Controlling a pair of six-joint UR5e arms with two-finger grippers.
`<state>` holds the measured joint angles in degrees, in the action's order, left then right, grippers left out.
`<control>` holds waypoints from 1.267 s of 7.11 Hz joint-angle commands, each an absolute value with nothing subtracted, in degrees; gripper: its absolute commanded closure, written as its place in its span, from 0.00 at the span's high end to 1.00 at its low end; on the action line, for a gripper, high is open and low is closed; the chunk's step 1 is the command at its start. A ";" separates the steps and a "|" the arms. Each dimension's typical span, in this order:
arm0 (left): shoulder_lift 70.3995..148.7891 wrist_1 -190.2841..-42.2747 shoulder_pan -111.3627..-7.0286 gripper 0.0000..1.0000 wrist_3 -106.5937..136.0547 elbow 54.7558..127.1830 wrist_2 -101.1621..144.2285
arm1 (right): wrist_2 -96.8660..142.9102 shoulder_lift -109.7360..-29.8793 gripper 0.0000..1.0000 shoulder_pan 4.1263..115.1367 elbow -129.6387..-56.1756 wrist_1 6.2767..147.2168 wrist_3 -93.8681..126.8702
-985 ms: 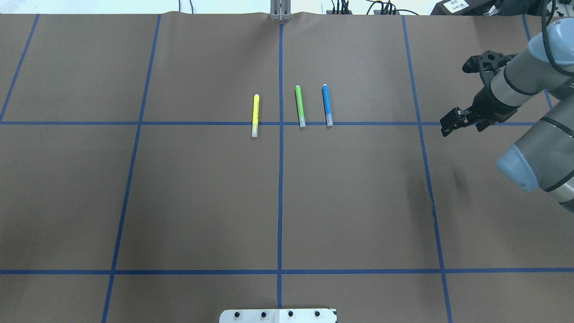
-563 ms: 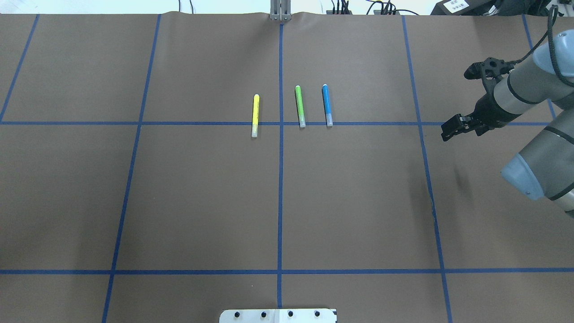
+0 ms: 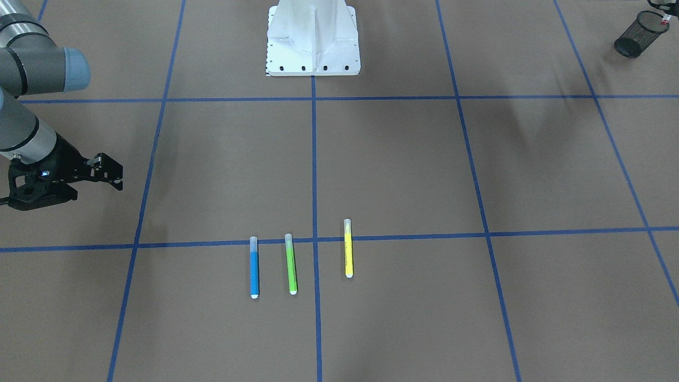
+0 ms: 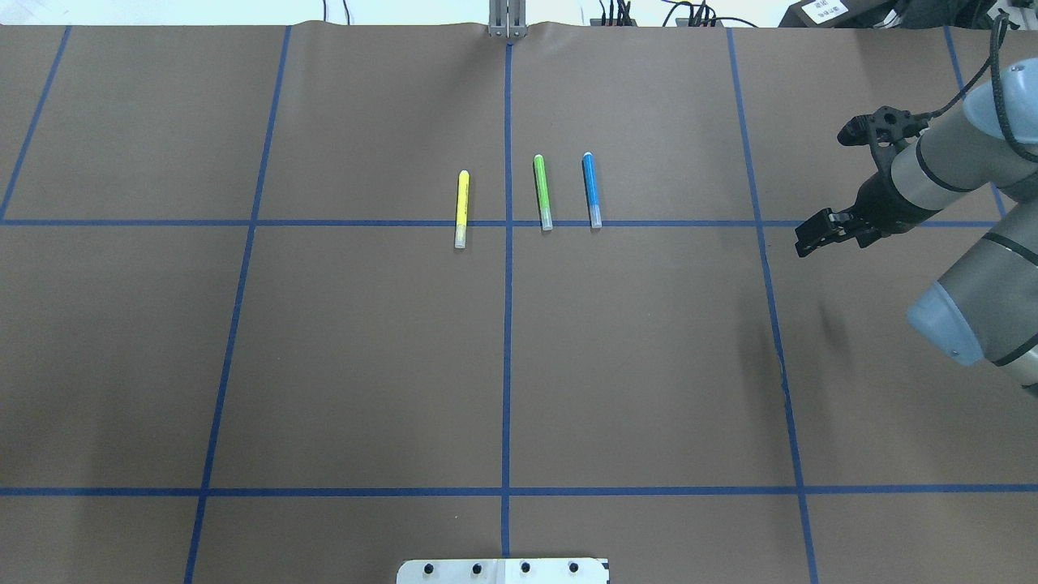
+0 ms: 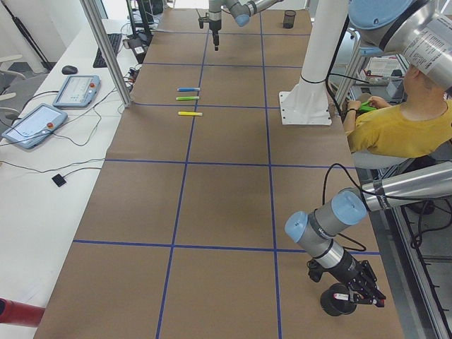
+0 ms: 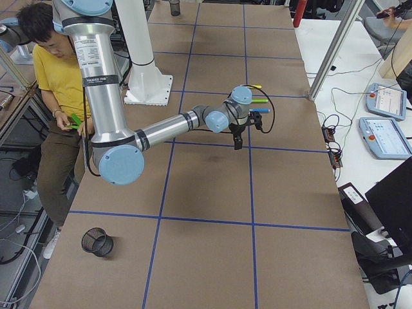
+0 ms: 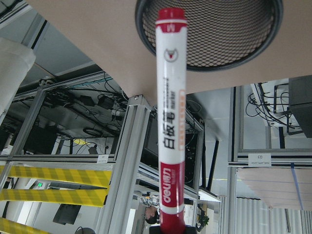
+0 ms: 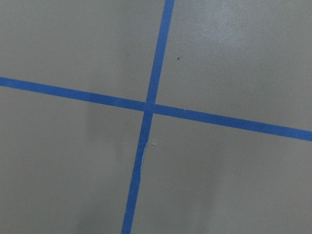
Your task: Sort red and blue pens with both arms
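1. Reading the gap first: my right pincer (image 4: 807,238) hangs released, nothing between its fingers, over bare table on the right side.
2. Blue highlighter (image 4: 592,188) lies flat on the table to the left of that pincer, well apart. 1 taped grid line running near to far sits between us.
3. Long axis runs near to far. The clear cap is at the near end, on the cross tape line (image 4: 673,223), and the white tip is at the far end.
4. Green highlighter (image 4: 542,191) lies just beside it on the left, parallel, not touching. Yellow highlighter (image 4: 461,207) lies further left. Neither is mine to take.
5. My left pincer (image 5: 360,291) is at the left end of the table, clenched on the red marker (image 7: 169,122). In the wrist view the marker points tail-first at the mouth of the mesh cup (image 7: 209,34). That arm is busy and much the farther of the 2.
6. Judgement: blue falls to the right arm. I would travel left, then set the fingers to close left-right across the barrel. Its right flank is open; the green neighbour crowds the left finger's side.
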<state>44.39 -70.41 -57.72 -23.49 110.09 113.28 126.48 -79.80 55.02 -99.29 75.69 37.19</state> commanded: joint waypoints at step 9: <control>44.38 -71.02 -57.74 1.00 -27.51 107.40 116.72 | 126.47 -79.80 0.99 54.76 -99.14 75.76 37.27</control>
